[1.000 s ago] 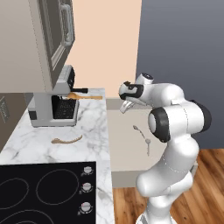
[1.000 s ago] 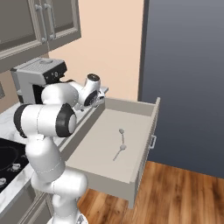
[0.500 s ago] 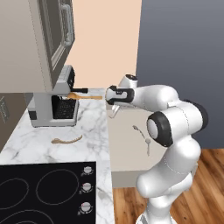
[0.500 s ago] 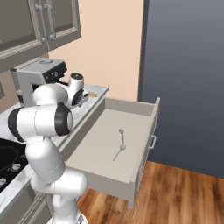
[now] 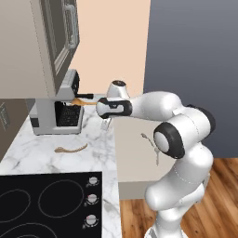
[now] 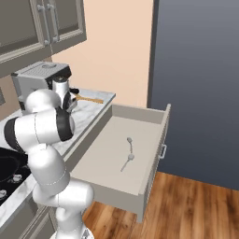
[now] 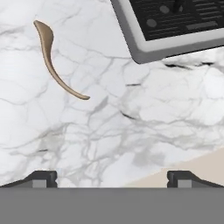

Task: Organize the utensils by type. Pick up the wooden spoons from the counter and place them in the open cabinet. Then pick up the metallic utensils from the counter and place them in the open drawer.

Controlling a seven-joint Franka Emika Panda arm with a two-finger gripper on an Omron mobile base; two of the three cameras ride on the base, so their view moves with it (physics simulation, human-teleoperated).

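My gripper hangs open over the white marble counter, with nothing between its fingertips. A brown, curved wooden spoon lies flat on the marble ahead and to the left of the fingers; it also lies left of and below the gripper as the wooden spoon. A second, orange wooden spoon rests by the coffee machine. Two small metal spoons lie inside the open drawer. The wall cabinet hangs above the machine.
The coffee machine's drip tray fills the hand view's top right. A black cooktop with knobs occupies the near counter. The pulled-out drawer juts to the right of the counter edge, and a dark grey wall stands behind it.
The arm has swung left from above the drawer to above the counter in front of the coffee machine. The gripper stayed open and the spoons have not moved.
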